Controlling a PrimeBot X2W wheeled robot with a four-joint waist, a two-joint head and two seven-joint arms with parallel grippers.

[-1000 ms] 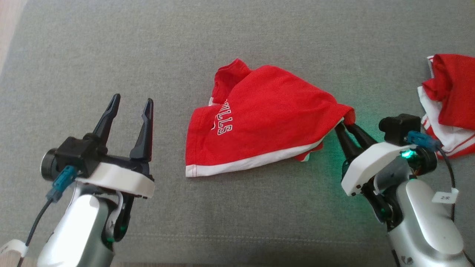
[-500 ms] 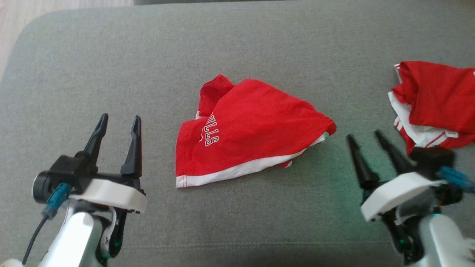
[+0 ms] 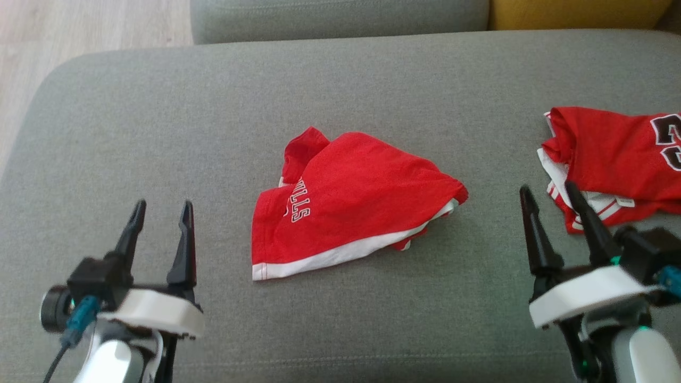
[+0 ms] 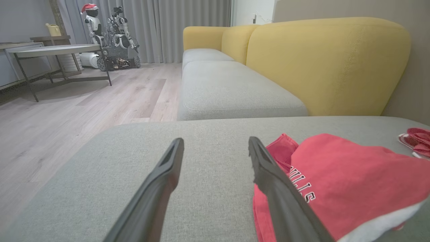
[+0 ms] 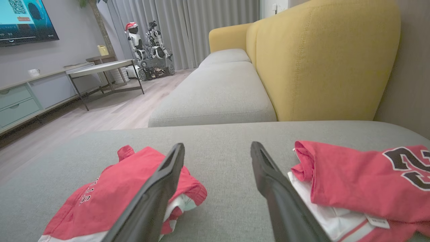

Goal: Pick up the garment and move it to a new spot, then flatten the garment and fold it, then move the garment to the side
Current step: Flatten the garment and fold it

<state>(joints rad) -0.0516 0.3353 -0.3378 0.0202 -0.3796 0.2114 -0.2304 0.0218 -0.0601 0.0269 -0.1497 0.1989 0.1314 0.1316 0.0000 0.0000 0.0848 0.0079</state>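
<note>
At the near left corner of the grey sofa cushion [image 3: 340, 85] the left hand [image 3: 163, 205] sits with its two dark fingers spread wide and nothing between them. In the middle of the cushion lies the red garment [image 3: 351, 207], loosely bunched, its white hem toward the near edge and white lettering at its left end, clear of both hands. Toward the near right corner the right hand [image 3: 547, 189] is likewise wide open and empty, its fingertips close to a second red jersey [image 3: 606, 154] with dark numbers lying at the right edge.
</note>
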